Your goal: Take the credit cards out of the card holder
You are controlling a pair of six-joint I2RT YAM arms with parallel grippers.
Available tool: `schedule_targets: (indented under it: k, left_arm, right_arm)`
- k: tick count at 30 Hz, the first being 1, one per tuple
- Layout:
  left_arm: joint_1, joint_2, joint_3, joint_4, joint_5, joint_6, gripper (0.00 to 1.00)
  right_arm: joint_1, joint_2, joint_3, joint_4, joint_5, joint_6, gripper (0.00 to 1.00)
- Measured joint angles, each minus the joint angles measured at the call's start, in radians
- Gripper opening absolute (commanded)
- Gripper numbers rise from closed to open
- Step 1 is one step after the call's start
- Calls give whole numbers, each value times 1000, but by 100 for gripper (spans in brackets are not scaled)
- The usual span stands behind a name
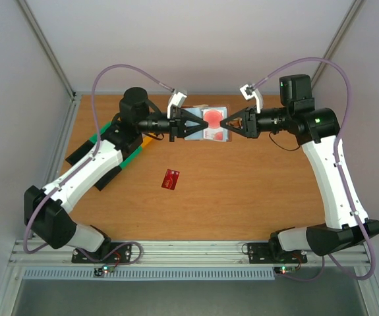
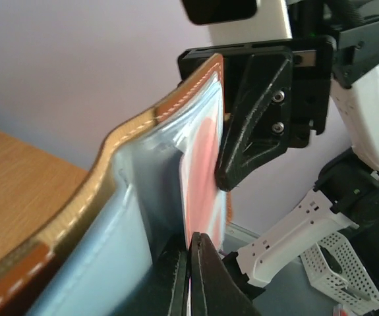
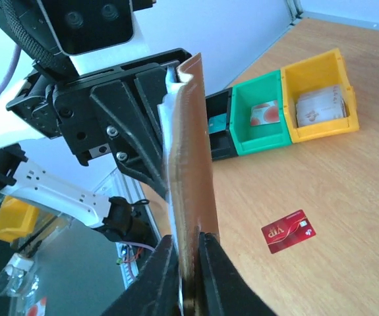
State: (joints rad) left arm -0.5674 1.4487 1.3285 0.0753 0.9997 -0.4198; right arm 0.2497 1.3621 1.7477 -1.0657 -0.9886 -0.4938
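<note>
The card holder (image 1: 210, 133) hangs open above the table between my two grippers, brown outside (image 3: 192, 164) and pale blue inside (image 2: 97, 263). A white credit card (image 2: 202, 178) with red circles sits in its clear pocket. My left gripper (image 2: 189, 263) is shut on that card's lower edge; from above the left gripper (image 1: 201, 124) is at the holder's left side. On the opposite edge, my right gripper (image 3: 189, 253) is shut on the brown cover, at the holder's right side in the top view (image 1: 223, 123). A second, red credit card (image 1: 171, 179) lies flat on the table (image 3: 288, 231).
A row of small bins stands at the table's left: green (image 3: 262, 118) and yellow (image 3: 321, 105), both with cards inside, and a black one (image 3: 219, 135). My left arm (image 1: 90, 168) partly covers them from above. The table's metal frame runs along the near edge (image 1: 189, 253).
</note>
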Motion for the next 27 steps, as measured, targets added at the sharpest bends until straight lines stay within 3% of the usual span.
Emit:
schedule_targets:
  k: [4, 9, 11, 15, 17, 20, 27]
  left_arm:
    - [-5, -11, -2, 7, 29, 13, 0]
    - [-5, -16, -27, 29, 33, 4, 0]
    - [-2, -16, -31, 36, 37, -3, 0]
    - [3, -16, -33, 49, 54, -18, 12]
    - [6, -16, -35, 54, 58, -18, 11]
    - [8, -16, -35, 68, 65, -21, 1]
    - [11, -18, -38, 83, 74, -27, 0]
  right_arm:
    - [2, 2, 0, 6, -13, -5, 26]
    - [3, 2, 0, 4, -19, -8, 4]
    - [3, 2, 0, 1, -23, -8, 1]
    - [-4, 2, 0, 2, -40, -14, 1]
    - [-9, 2, 0, 0, -51, -14, 1]
    - [-14, 2, 0, 0, -62, -14, 1]
    - [-16, 2, 0, 0, -66, -16, 14]
